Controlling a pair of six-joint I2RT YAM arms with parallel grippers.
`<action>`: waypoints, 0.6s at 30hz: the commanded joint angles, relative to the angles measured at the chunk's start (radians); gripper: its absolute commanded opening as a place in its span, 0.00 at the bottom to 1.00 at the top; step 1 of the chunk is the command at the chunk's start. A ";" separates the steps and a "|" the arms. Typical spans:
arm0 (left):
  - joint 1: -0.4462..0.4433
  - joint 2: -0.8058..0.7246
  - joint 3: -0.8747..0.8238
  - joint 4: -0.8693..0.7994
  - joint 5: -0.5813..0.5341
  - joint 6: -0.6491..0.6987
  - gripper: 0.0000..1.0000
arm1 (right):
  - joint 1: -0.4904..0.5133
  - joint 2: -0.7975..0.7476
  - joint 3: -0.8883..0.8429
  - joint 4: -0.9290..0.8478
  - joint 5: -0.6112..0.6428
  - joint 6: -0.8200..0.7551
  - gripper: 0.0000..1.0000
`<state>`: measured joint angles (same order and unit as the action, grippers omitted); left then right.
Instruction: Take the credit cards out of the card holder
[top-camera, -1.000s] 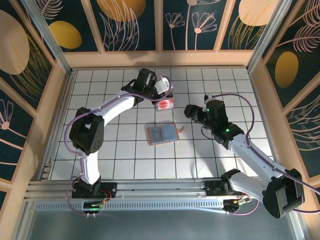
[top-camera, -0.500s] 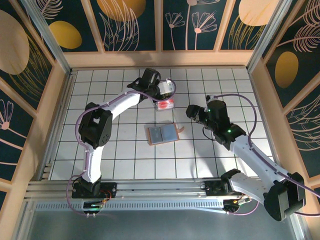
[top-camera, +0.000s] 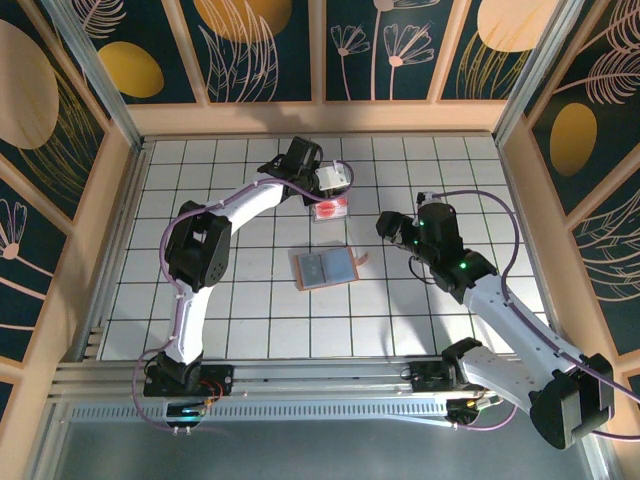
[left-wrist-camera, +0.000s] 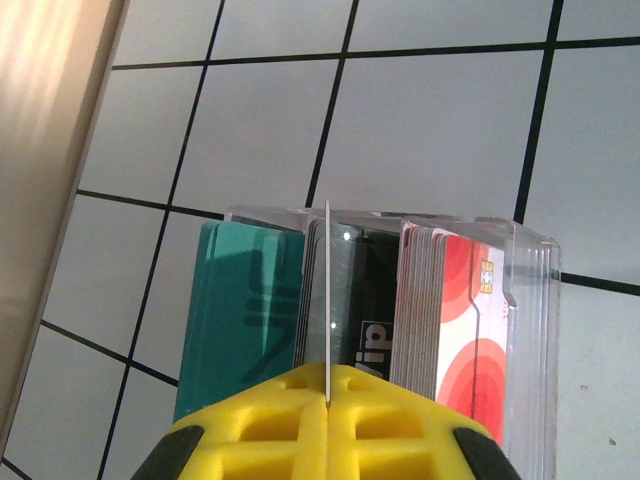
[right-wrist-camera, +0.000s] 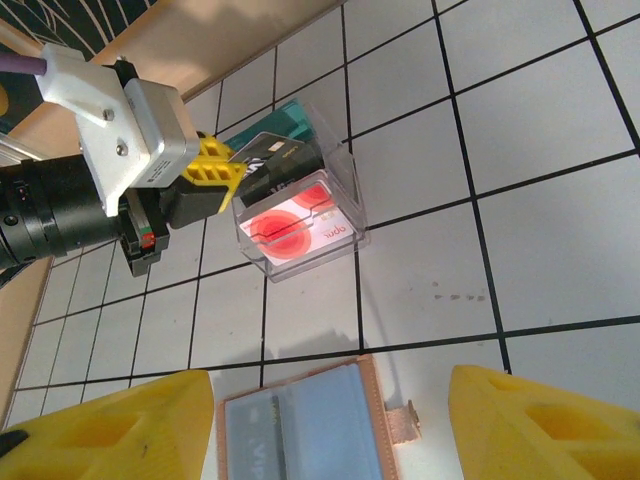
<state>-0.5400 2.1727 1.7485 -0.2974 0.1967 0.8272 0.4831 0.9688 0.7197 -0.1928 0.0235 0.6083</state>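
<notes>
Two arms work over one white gridded desk (top-camera: 250, 300), which carries one card holder (top-camera: 325, 268) and one clear box (top-camera: 331, 209) of cards. In the box, three sorts of face show: a teal card (left-wrist-camera: 235, 310) on one side, a dark card (left-wrist-camera: 368, 290) in the middle, and a pale card with red circles (left-wrist-camera: 470, 300) on the other. The stacked edges between them are too fine to count.

The left arm rises from the near left, bends at its elbow and stretches far and right. The left gripper (top-camera: 334, 190) is over the box, clenched on one thin card (left-wrist-camera: 328, 290) seen edge-on. Whether that card's tip sits inside the box I cannot tell.

The right arm reaches in from the near right corner. The right gripper (top-camera: 386, 228) hangs just right of the card holder and apart from it, its yellow fingers (right-wrist-camera: 110, 420) spread wide with nothing between them.

The card holder lies open mid-desk, blue-grey inside up, with its strap tab (right-wrist-camera: 403, 423) on the right. It lies near the box, on the near side, and apart from it
</notes>
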 joint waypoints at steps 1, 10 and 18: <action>0.010 0.021 0.027 -0.031 0.004 0.036 0.00 | -0.006 -0.022 0.034 -0.025 0.033 0.010 0.64; 0.013 0.023 0.031 -0.032 0.006 0.050 0.00 | -0.009 -0.019 0.034 -0.023 0.030 0.010 0.64; 0.013 0.048 0.055 -0.075 0.028 0.066 0.00 | -0.009 -0.023 0.030 -0.023 0.030 0.011 0.64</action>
<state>-0.5346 2.1956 1.7752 -0.3275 0.2008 0.8642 0.4793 0.9680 0.7197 -0.1928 0.0273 0.6086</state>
